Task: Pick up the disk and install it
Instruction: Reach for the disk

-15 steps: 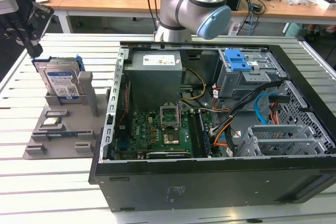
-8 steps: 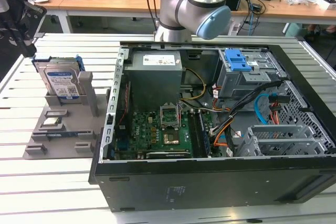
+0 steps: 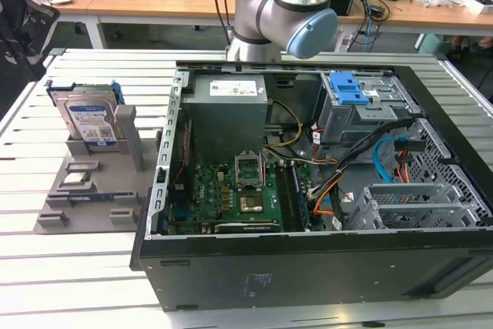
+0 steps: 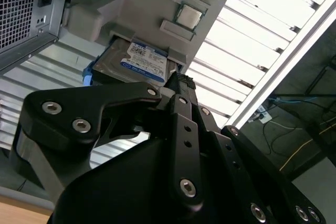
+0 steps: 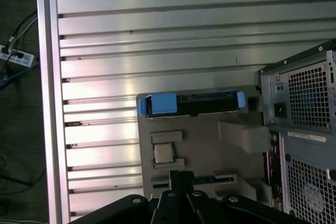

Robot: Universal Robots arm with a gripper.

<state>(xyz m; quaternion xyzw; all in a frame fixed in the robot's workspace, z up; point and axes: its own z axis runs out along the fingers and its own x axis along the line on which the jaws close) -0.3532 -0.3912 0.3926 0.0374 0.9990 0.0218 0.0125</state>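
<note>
Jaws are sitting closed, pads together and gripping nothing, hovering over the matte grey holder (image 5: 210, 150) in the first wrist view. Just beyond them a small square chip (image 5: 163, 153) is resting in a shallow pocket. Past that, the disk (image 5: 191, 104) is standing on edge in a slot of the same holder, untouched.

The disk is showing as a flat silver rectangle with a glossy blue-and-white label, blue plastic carrier pieces wrapping its ends. The holder is looking blocky and dull, probably plastic. It is lying on the ribbed, shiny metal counter (image 3: 77, 267), at the exterior view's left of the open black computer case (image 3: 308, 275).

Risks, as I am judging them: the smooth metal faces are likely offering little friction, so a light or off-centre grip could be letting the disk slip or twist. Pinching the springy carrier instead of the body could be bending it. A tilted lift could be jamming the disk in its slot. Farther off, loose cables (image 3: 339, 182) are crowding the case floor, inviting a snag
</note>
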